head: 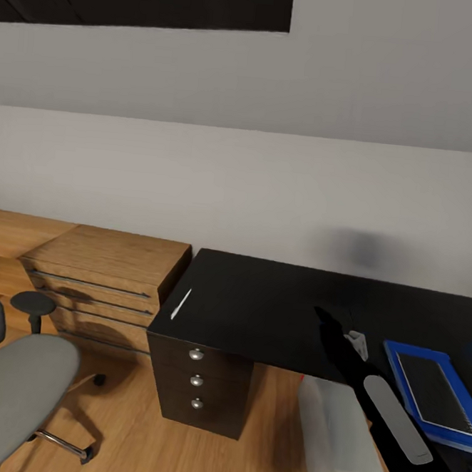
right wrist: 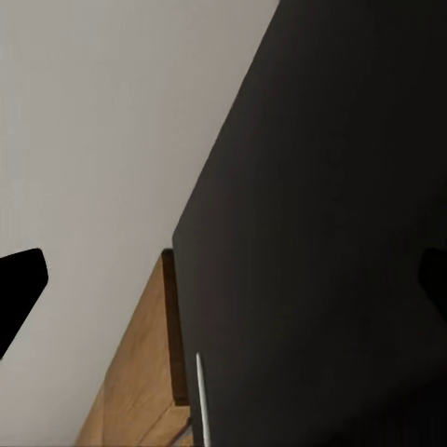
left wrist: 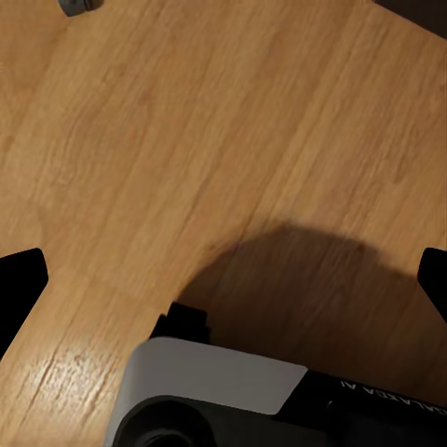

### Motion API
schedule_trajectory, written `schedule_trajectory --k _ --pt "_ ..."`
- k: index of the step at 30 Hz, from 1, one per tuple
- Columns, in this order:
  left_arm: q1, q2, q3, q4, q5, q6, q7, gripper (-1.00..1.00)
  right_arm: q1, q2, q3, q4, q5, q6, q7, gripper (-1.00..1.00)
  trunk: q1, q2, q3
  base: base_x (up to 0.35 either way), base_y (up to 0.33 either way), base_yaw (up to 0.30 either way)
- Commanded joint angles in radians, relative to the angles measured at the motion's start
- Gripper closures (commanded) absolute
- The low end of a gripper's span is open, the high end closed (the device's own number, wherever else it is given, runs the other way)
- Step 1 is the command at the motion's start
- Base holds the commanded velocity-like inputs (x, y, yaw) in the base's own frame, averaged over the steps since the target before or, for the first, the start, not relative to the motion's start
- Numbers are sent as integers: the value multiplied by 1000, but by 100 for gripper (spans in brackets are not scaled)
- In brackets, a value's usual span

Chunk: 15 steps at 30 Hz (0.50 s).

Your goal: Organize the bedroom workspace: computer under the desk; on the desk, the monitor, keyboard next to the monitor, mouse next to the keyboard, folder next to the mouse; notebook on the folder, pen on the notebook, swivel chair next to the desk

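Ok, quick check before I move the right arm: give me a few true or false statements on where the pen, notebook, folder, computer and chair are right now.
1. The pen lies on the desk near its left edge. True.
2. The notebook lies on the folder. True.
3. The pen is already on the notebook. False: it lies far from it, at the other end of the visible desk top.
4. The computer stands on the desk. False: it is on the floor beside the drawers.
5. The folder is on the chair. False: it lies on the desk.
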Motion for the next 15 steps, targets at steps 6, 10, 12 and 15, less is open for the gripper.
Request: schedule_trajectory --k 6,10,12,15 --pt "-1 1 1 0 6 -33 2 -100 -1 -1 12 -2 -4 0 1 -100 0 -1 -1 249 0 2" --pt "0 1 1 0 6 -40 2 -100 -1 -1 24 -1 -5 -4 0 -100 0 -1 -1 321 0 0" --pt "0 1 2 0 6 -42 2 -100 -1 0 35 1 -8 -4 2 -100 0 -1 -1 328 75 0" --pt "0 1 2 0 6 -42 2 -100 -1 -1 36 1 -9 -5 4 -100 0 -1 -1 307 164 0"
